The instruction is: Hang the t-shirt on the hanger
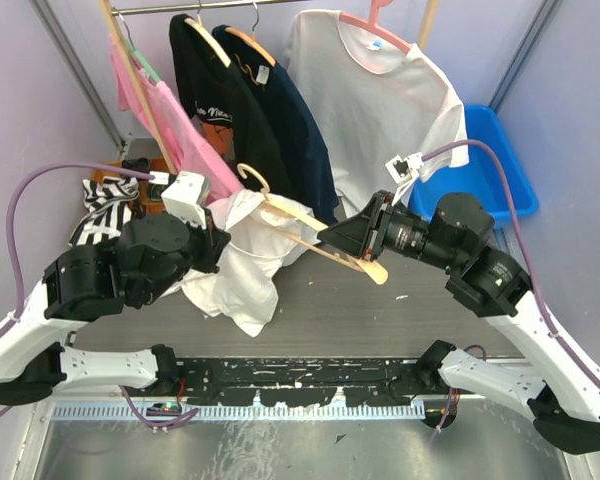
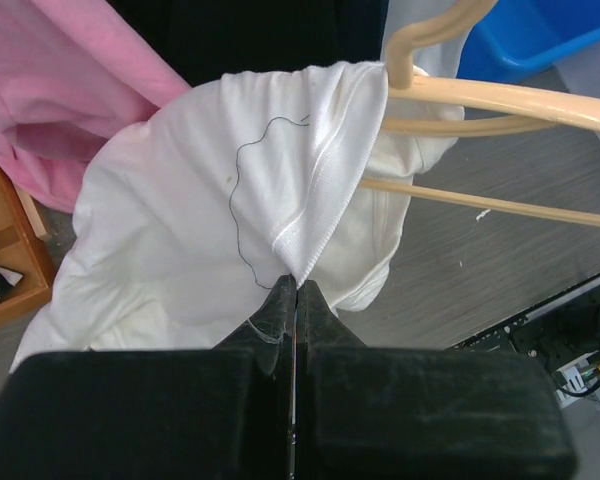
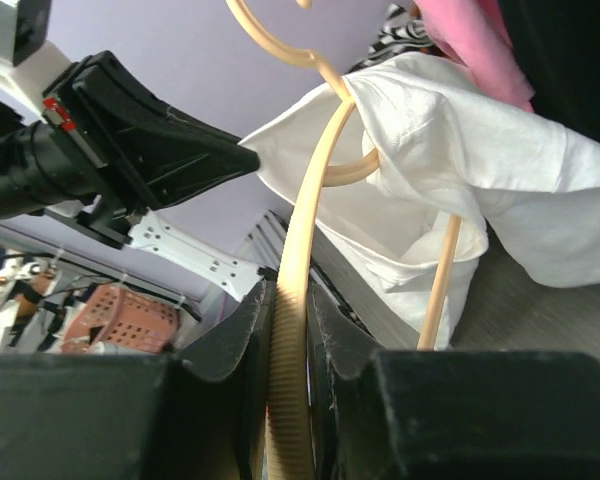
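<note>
My left hand [image 2: 296, 285] is shut tight and pinches a ribbed edge of the white t-shirt [image 2: 180, 230]. My right hand [image 3: 290, 295] is clamped narrow on one arm of the wooden hanger [image 3: 298, 220], which it holds above the counter [image 1: 380, 310]. The hanger's other arm sits inside the t-shirt. The fabric is bunched near the hook, and the rest hangs down between both robot arms. Beyond, a rail carries a pink t-shirt [image 1: 170, 120], dark shirts [image 1: 270, 110] and a second white t-shirt [image 1: 380, 100]. A blue bin [image 1: 495, 160] sits far right.
</note>
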You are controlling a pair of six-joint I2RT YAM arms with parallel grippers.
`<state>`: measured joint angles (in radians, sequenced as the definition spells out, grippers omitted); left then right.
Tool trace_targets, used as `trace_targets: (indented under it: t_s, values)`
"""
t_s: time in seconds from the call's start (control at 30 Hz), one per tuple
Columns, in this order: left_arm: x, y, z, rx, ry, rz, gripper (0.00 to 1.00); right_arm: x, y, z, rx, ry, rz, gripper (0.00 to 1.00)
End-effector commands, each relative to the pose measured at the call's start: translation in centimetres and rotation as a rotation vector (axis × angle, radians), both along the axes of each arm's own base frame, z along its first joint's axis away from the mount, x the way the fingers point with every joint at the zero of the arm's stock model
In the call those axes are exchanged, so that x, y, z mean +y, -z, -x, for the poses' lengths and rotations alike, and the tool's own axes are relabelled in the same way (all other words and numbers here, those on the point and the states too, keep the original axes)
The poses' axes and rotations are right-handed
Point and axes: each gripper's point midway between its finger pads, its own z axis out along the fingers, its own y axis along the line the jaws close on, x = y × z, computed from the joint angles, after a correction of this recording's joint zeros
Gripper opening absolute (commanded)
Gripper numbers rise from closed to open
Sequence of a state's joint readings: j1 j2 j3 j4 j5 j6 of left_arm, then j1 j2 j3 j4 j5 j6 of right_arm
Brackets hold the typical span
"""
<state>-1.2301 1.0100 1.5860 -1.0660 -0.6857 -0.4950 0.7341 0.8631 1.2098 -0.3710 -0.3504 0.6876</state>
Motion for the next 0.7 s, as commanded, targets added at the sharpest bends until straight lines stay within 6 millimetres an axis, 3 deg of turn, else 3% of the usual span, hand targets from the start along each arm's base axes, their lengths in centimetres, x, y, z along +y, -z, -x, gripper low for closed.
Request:
trace_targets:
  t_s: [0.0,0.17,0.37,0.57,0.67]
  values:
    - [-0.7,-0.5,0.7,0.027,0.047,0.033,0.00,-3.0,-0.1,-2.1,-0.044,0.178,0.168,0.01]
    - [-2.4,-0.5,1.2,0.056,0.105,0.052,0.00,-4.7,-0.2,-3.0,-0.053,0.272,0.228,0.01]
    - [-6.3,-1.1,2.8,0.118,0.250,0.116,0.00,-5.3,-0.1,-5.1,-0.085,0.372,0.228,0.01]
    - [-10.9,-4.2,6.0,0.186,0.483,0.258,0.00,-4.6,-2.9,-5.8,-0.178,0.374,0.148,0.01]
    - [-12.3,-6.1,7.1,0.198,0.561,0.317,0.00,-4.5,-5.6,-5.2,-0.251,0.350,0.098,0.01]
